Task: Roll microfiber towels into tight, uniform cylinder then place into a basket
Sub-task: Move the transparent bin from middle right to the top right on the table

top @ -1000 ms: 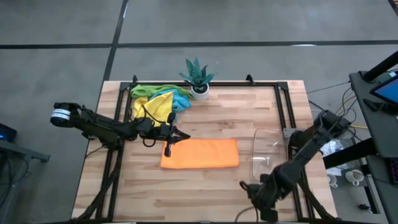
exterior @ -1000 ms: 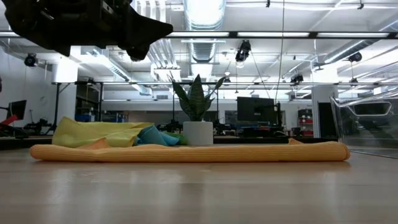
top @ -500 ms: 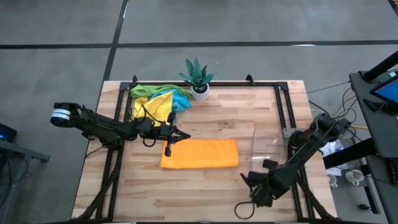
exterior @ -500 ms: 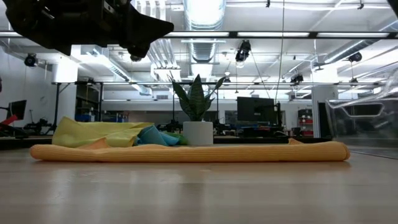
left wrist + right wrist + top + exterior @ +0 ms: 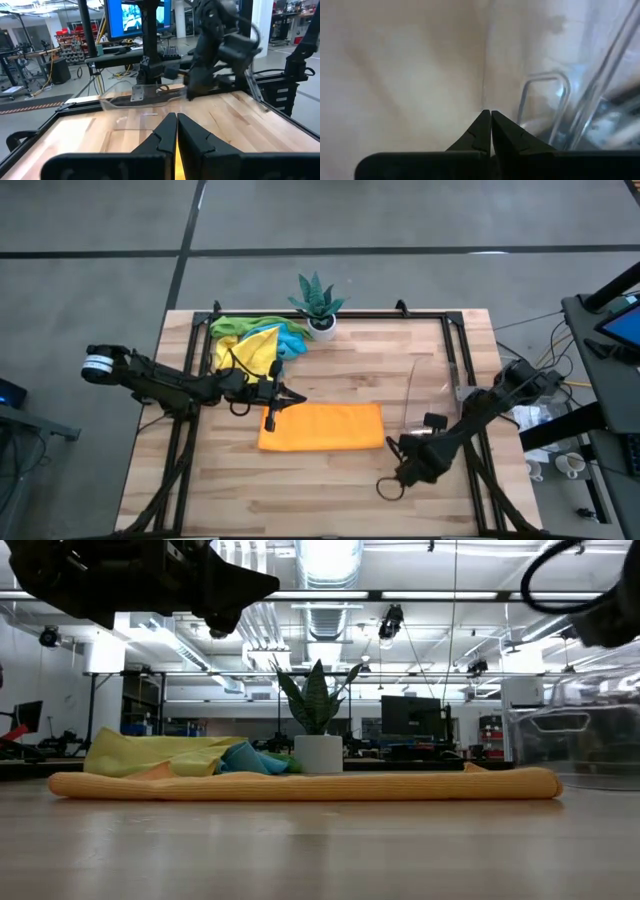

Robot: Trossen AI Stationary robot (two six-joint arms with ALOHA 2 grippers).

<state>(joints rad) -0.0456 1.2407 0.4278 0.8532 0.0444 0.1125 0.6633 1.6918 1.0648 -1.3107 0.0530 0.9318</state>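
Your right gripper (image 5: pixel 404 450) had swung in from the near right corner over the last sec, up toward the orange towel's (image 5: pixel 322 426) right end, and sat just beside the near-left corner of the basket (image 5: pixel 428 418). Jaws pressed together w/ nothing in them; the right wrist view showed the closed tips over bare wood w/ the basket's clear wall close by. The basket itself stood on the right side of the table (image 5: pixel 330 495), its wall showing in a diff place than a sec ago, so prob it got nudged as the arm passed, though that's hard to be sure of.

Your left gripper (image 5: pixel 285 397) hadn't budged: parked at the towel's far-left corner, jaws shut, empty.

The orange towel lay flat mid-table, folded to a long strip but not rolled. The other towels (image 5: pixel 251 340) (yellow, green, blue) were heaped at the far left by the plant (image 5: pixel 318 303).

Meaning for you: both arms were now at opposite ends of the strip, so rolling looked about to start, but nothing was gripped yet and no roll was in the basket
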